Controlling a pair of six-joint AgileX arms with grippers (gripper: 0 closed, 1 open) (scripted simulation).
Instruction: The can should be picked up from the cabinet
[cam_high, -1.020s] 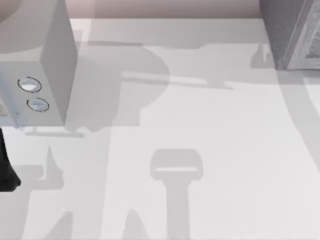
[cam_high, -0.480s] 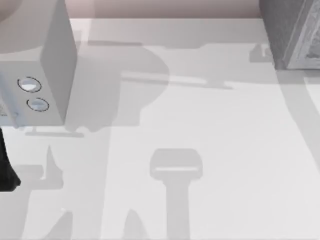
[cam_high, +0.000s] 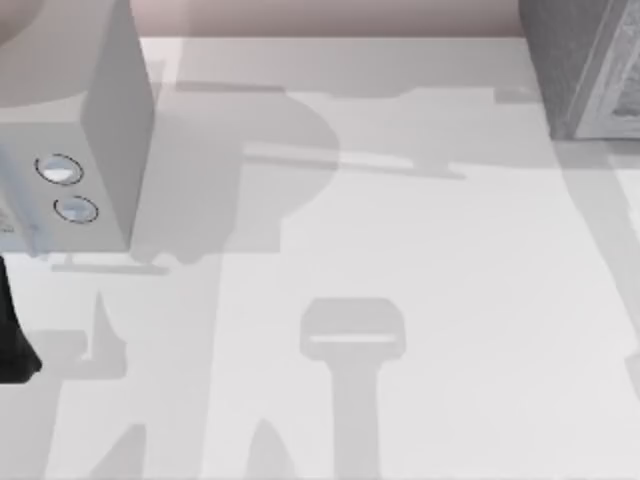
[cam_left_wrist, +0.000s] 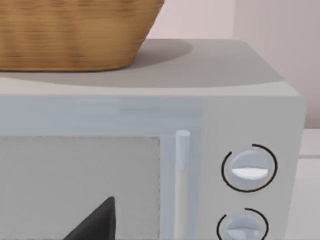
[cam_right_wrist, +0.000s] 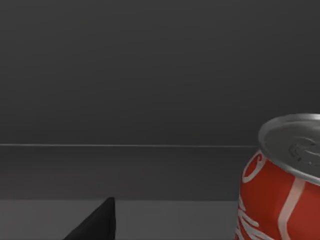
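The can is red with white lettering and a silver top. It stands upright on a grey floor in front of a dark back wall, in the right wrist view. A black part of my right gripper pokes in low in that view, apart from the can and to one side of it. The cabinet, dark grey and speckled with a lighter patterned front panel, stands at the table's far right corner. My left arm is at the table's left edge, and its gripper faces the microwave.
A light grey microwave with two round dials stands at the back left. A wicker basket sits on top of it. The white table between the two boxes carries only shadows.
The small shadow beside the cabinet's left side has shrunk to a thin strip. A faint shadow has appeared at the table's right edge. The left arm has stayed put.
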